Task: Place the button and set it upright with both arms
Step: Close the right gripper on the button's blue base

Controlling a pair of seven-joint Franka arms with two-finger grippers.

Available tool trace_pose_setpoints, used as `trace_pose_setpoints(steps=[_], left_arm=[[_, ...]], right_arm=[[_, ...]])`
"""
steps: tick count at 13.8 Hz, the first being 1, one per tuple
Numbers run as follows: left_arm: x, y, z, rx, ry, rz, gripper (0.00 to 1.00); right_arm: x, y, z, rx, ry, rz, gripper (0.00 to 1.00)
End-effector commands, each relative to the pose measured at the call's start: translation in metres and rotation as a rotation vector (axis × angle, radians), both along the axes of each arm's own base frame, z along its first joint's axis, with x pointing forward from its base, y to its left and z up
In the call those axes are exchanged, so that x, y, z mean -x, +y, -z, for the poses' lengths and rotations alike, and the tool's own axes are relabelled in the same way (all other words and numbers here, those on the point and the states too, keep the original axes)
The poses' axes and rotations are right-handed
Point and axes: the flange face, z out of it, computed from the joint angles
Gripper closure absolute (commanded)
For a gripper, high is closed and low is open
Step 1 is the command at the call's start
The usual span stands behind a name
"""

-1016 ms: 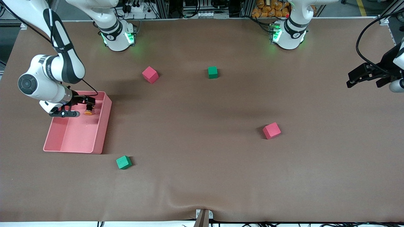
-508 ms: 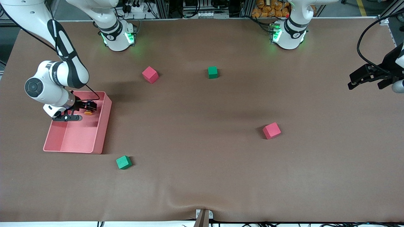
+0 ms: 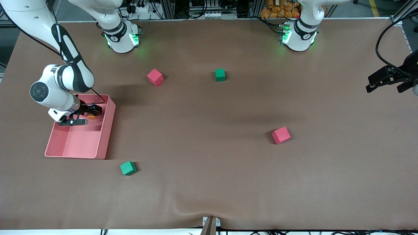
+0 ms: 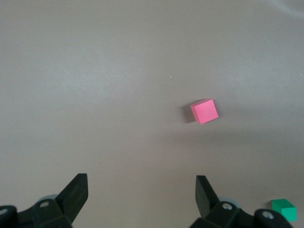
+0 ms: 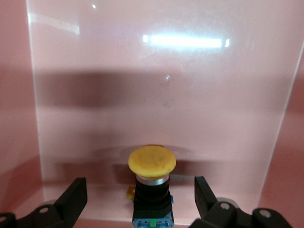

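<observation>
While the button (image 5: 152,164) is sitting in the pink tray (image 3: 104,143), at about nine o'clock on the counter (image 3: 209,182), the right pincer (image 3: 87,117) is straddling it, spread and not touching. If the closing fingers are catching only the orange cap, the button is probably tipping or skidding away. The left pincer (image 3: 388,81), also spread, is waiting over the three o'clock edge.

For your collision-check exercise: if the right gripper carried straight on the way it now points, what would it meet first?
Most likely the button, which stands between the open fingers of the right gripper, orange cap toward the camera, inside the pink tray. Past it lies the tray's floor. Depth is uncertain.
</observation>
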Motion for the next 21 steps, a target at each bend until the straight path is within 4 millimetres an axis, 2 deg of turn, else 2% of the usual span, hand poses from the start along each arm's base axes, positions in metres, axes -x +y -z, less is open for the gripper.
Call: trace_pose_setpoints(steps=[1,4,11,20,21], left_arm=[[0.002,0.002,-0.003,-0.006,-0.005,0.015,0.0],[0.004,0.002,-0.007,-0.006,-0.011,0.015,0.0],[0.004,0.02,-0.007,-0.008,-0.012,0.013,0.0],[0.004,0.018,-0.006,-0.003,-0.009,0.014,0.0],[0.004,0.019,-0.007,-0.003,-0.01,0.012,0.0]], right_arm=[[0.011,-0.009,0.004,0.006,-0.004,0.009,0.0],[0.012,-0.008,0.004,0.007,0.005,0.045,0.0],[0.019,-0.006,0.015,0.002,0.049,0.06,0.0],[0.023,-0.005,0.02,-0.003,0.082,0.066,0.0],[0.023,-0.006,0.02,-0.002,0.081,0.066,0.07]])
